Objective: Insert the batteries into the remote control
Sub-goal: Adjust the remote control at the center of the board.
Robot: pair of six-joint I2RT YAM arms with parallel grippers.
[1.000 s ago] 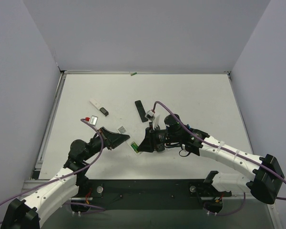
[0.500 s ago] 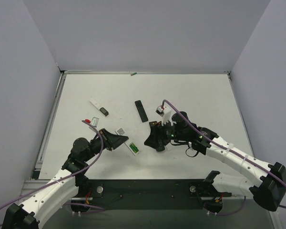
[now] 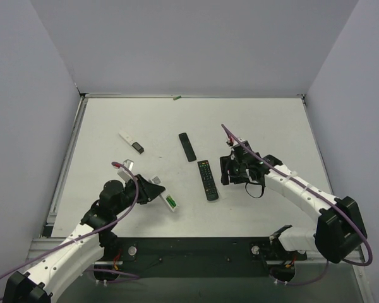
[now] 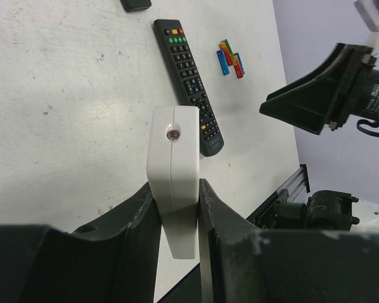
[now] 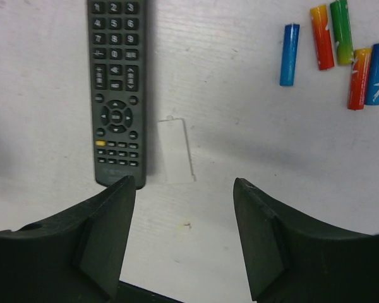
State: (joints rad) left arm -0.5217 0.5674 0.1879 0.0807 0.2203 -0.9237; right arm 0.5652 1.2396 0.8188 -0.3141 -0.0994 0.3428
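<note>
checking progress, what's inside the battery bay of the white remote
From above, something green, likely a battery, shows in the open bay of the white remote. A second one is too small to tell; the left wrist view shows only the remote's end.

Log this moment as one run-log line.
left end effector: shut on remote control | right end effector: open, above white cover | batteries: five loose, beside black remote

Remote control [image 4: 174, 165] smooth white plastic; batteries [image 5: 341, 38] glossy-wrapped; table [image 5: 240, 95] matt, scuffed.
</note>
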